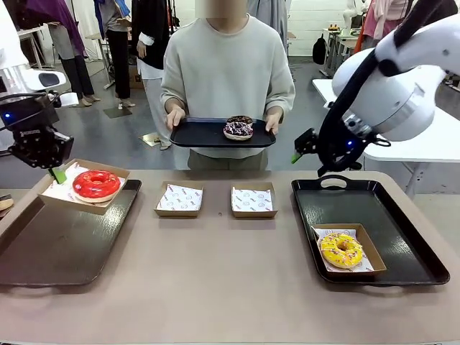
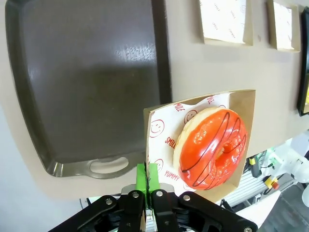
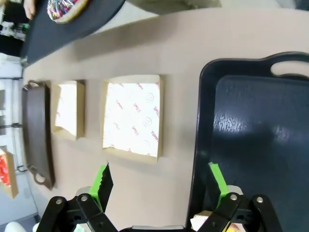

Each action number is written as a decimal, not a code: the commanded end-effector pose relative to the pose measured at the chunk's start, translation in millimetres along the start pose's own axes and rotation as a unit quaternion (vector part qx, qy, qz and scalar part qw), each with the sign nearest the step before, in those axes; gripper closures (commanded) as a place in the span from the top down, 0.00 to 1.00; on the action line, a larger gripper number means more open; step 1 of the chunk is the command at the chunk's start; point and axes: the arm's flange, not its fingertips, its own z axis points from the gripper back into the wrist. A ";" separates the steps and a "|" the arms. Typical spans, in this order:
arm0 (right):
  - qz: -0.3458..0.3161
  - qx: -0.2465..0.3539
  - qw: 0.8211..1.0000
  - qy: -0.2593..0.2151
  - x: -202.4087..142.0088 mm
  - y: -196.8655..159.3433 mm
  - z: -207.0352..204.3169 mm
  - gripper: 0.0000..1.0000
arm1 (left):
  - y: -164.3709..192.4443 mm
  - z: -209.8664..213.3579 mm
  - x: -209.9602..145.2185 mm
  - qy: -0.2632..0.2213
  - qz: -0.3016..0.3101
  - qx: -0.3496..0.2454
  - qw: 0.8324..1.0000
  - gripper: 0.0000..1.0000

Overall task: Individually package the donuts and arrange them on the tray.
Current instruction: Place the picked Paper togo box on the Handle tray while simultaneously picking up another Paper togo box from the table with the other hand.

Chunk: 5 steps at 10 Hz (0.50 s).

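The glossy red donut (image 1: 95, 185) lies in a paper-lined cardboard box (image 1: 117, 175). My left gripper (image 1: 55, 171) is shut on that box's left edge and holds it over the far rim of the brown tray (image 1: 65, 244). In the left wrist view the green pads (image 2: 148, 175) pinch the box (image 2: 161, 126) beside the red donut (image 2: 212, 147). The yellow sprinkled donut (image 1: 341, 249) sits boxed on the black tray (image 1: 402, 237). My right gripper (image 1: 298, 153) hangs open above that tray's far left corner, nothing between its fingers (image 3: 102, 181). A person holds a dark tray (image 1: 198, 135) with the purple-white donut (image 1: 238, 130) and the chocolate donut (image 1: 239, 119).
Two empty lined boxes (image 1: 180, 200) (image 1: 253, 201) lie mid-table between the trays; in the right wrist view the nearer box (image 3: 131, 117) lies just left of the black tray (image 3: 260, 130). The brown tray (image 2: 87, 82) has bare room.
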 end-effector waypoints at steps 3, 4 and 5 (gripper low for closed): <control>0.000 0.000 1.000 0.000 0.0 0.0 0.0 1.00 | 7.0 -2.3 -1.3 -0.001 0.007 -0.001 1.000 0.01; 0.000 0.000 1.000 0.000 0.0 0.0 0.0 1.00 | 7.0 -2.3 -1.3 -0.001 0.007 -0.001 1.000 0.01; 0.000 0.000 1.000 0.000 0.0 0.0 0.0 1.00 | 7.0 -2.3 -1.3 -0.001 0.007 -0.001 1.000 0.01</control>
